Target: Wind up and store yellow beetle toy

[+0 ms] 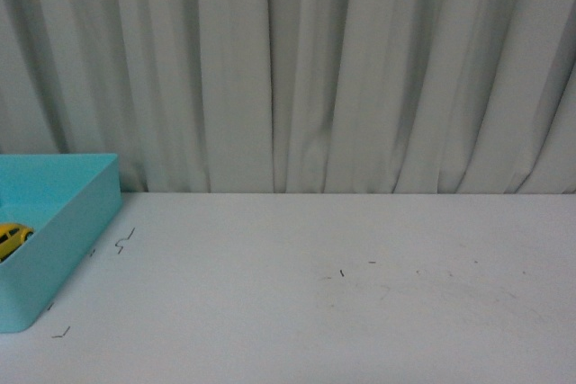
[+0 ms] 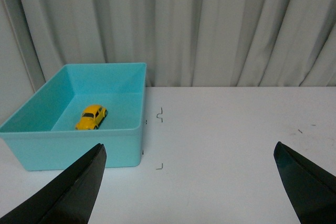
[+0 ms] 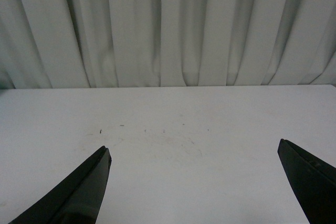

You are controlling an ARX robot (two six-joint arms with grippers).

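Already the storing looks done: the beetle sits on its wheels on the floor of the teal bin, with nothing touching it. Whether it has been wound cannot be told from these views. If the job is finished, I judge the next move calls only for keeping both arms back; if winding is still owed, the left arm would have to reach down into the bin, clear its near wall, and close on the rounded, glossy shell, which could slip.

Largest to smallest: a pale pleated curtain fills the background; a white table runs below it, scuffed with faint marks; the bin stands at its left end, just beside small black corner marks. The left gripper hangs spread wide and empty, back from the bin. The right gripper is likewise parted, holding nothing, over bare table.
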